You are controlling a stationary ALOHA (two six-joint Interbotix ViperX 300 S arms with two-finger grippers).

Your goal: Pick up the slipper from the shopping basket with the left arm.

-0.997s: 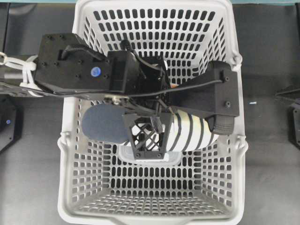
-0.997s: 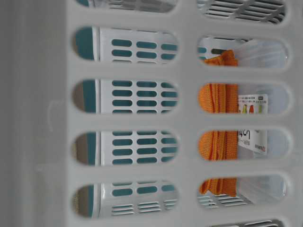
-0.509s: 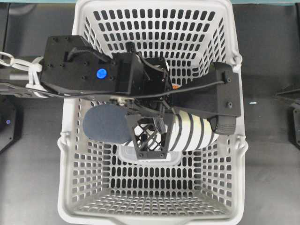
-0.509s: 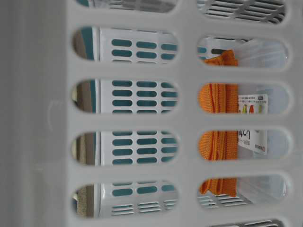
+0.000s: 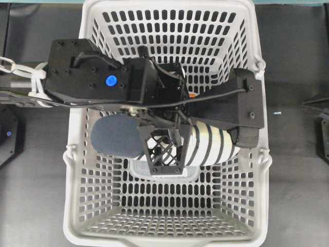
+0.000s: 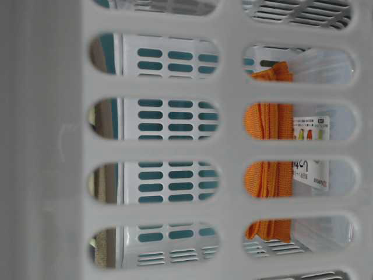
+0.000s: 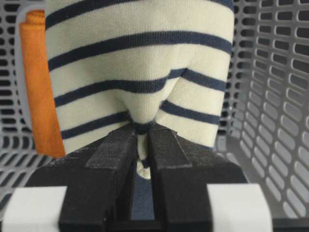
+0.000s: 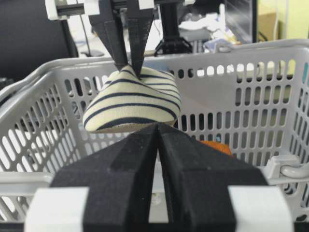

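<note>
The slipper (image 5: 212, 145), cream with navy stripes and a navy heel end, hangs across the middle of the light-grey shopping basket (image 5: 77, 170), lifted off its floor. My left gripper (image 5: 172, 135) is shut on a pinched fold of its striped upper, seen close in the left wrist view (image 7: 141, 128). The right wrist view shows the slipper (image 8: 133, 99) hanging from the left gripper (image 8: 126, 65) at about rim height. My right gripper (image 8: 158, 126) is shut and empty, outside the basket's right side.
A folded orange cloth (image 7: 41, 87) lies on the basket floor beside a clear plastic package (image 6: 312, 151) with a label. The basket's slotted walls (image 7: 270, 96) stand all around the left gripper. Black table surface (image 5: 298, 195) lies around the basket.
The left arm shifted slightly to the right with the slipper in its grip one second ago, then stayed still. The right arm has not moved.
</note>
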